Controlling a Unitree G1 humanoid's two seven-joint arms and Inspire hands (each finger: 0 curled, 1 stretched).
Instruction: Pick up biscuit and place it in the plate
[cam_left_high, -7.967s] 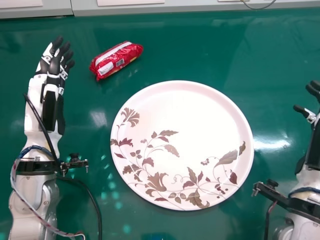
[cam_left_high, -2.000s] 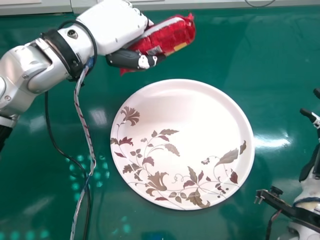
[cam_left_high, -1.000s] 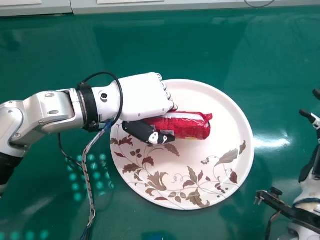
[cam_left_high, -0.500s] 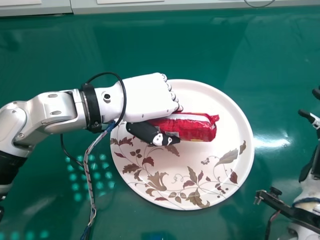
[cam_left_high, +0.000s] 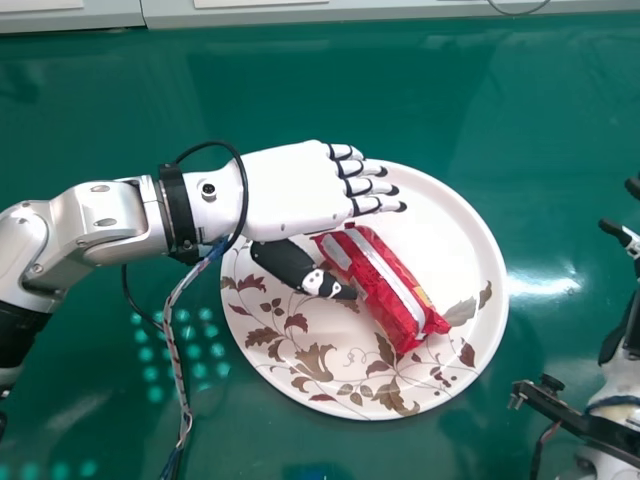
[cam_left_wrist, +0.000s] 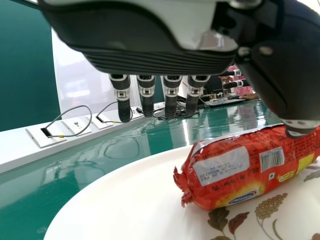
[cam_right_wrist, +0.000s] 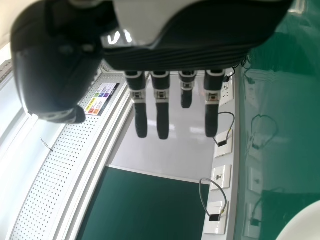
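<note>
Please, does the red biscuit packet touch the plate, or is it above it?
Touching. The left wrist view shows the packet lying on the plate, its underside against the surface, with no gap below.

The plate (cam_left_high: 440, 225) lies on the tabletop (cam_left_high: 520, 100), between the left hand (cam_left_high: 290, 195) and the right hand (cam_left_high: 627, 234). The biscuit packet (cam_left_high: 385, 283) lies on the plate, around its middle, with one end to the far left and the other to the near right. The left hand is above the far left part of the plate. Behind the tabletop, there runs a ledge (cam_left_high: 400, 13).
</note>
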